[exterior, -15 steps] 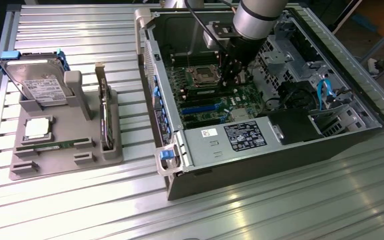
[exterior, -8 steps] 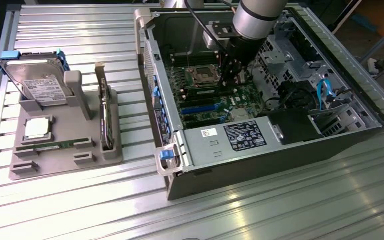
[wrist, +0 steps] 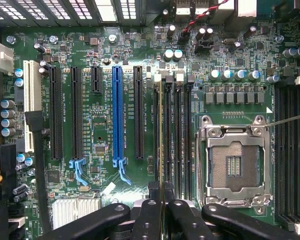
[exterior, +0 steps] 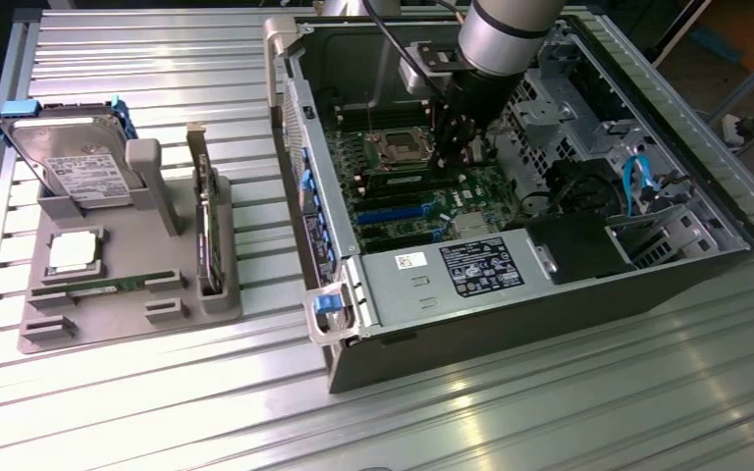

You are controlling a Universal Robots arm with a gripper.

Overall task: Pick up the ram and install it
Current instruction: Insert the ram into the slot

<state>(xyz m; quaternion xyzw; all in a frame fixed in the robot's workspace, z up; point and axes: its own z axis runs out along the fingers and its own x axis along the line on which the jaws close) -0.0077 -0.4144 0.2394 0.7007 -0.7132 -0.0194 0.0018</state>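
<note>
My gripper [exterior: 459, 147] reaches down into the open computer case [exterior: 691, 265], over the green motherboard [exterior: 410, 196]. In the wrist view its black fingers [wrist: 151, 210] are shut on the ram [wrist: 162, 130], which I see edge-on as a thin pale green strip. The strip runs along the row of dark memory slots [wrist: 182, 130], between the long expansion slots and the empty silver processor socket [wrist: 233, 162]. It lines up with one slot near the expansion-slot side. Whether its lower edge sits in the slot I cannot tell.
A grey parts tray [exterior: 129, 324] on the slatted table at the exterior view's left holds a hard drive [exterior: 82, 167], a silver processor chip [exterior: 74, 253], a dark card on edge [exterior: 207, 216] and a narrow green strip [exterior: 102, 286]. Cables and a drive cage [exterior: 652, 226] crowd the case.
</note>
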